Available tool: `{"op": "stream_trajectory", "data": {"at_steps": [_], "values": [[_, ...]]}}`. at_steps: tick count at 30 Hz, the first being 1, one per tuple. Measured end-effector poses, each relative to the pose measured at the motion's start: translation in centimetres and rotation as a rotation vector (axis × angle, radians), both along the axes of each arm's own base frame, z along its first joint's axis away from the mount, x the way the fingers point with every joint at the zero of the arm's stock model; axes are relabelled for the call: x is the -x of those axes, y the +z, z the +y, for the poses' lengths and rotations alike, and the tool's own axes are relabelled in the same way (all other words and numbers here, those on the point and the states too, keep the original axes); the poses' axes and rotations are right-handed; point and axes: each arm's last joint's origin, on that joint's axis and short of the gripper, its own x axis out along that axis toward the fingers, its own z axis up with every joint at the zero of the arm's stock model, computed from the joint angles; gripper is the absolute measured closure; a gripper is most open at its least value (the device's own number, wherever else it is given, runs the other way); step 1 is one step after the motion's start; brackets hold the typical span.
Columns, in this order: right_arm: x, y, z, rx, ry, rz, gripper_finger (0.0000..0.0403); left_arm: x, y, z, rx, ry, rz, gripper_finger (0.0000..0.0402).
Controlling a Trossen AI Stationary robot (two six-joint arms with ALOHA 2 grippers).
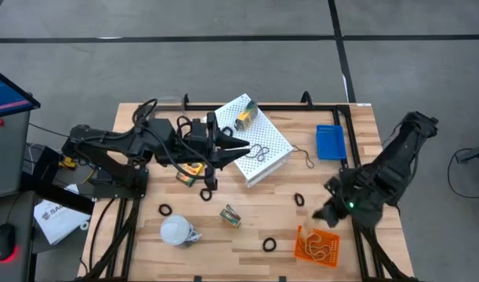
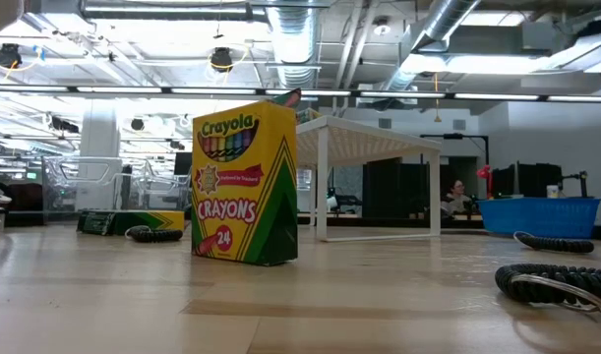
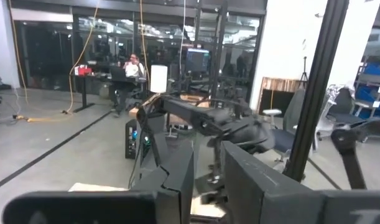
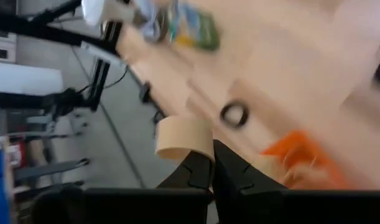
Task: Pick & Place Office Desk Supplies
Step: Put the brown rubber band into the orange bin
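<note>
Judging by how things lie, the sorting is at an early stage. At the near right, the small orange plastic tray (image 1: 302, 249) already holds a tangle of thin tan rubber-band loops (image 1: 321, 244), too knotted to count. The right gripper (image 1: 327, 213) hangs just beyond it with its claw pinched together on a tan rubber-band loop.

Most of the rest is loose on the wooden table (image 1: 364, 125). Three black rings are certain: one near the tray (image 1: 269, 245), one at the left (image 1: 165, 210) and one at the right (image 1: 299, 200). A fourth dark loop (image 1: 208, 193) is probable.

There are three yellow-and-green crayon boxes. One stands beside the white rounded bulb (image 1: 176, 230) at mid-table (image 1: 231, 215), one lies under the left arm (image 1: 190, 172), and one sits farther off on top of the big white perforated box (image 1: 245, 117). That white box (image 1: 274, 141) also carries a thin dark twisted loop (image 1: 259, 152), and a single loop (image 1: 306, 161) lies to its right.

The left gripper (image 1: 241, 146) hovers at that box's edge. It is slightly apart.

The small blue tray (image 1: 330, 142) at the far right looks empty.
</note>
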Motion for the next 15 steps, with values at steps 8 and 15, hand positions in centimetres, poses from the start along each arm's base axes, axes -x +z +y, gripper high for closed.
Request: {"op": "stream_trajectory", "data": {"at_steps": [8, 15], "values": [[1.5, -3.1, 5.2, -0.092, -0.025, 0.145, 0.0403, -0.2, -0.7, -0.1, 0.028, -0.004, 0.021, 0.0328], [1.5, -6.1, 7.8, -0.037, -0.07, 0.224, 0.0403, -0.2, -0.7, -0.2, 0.029, -0.008, 0.019, 0.0328]]}}
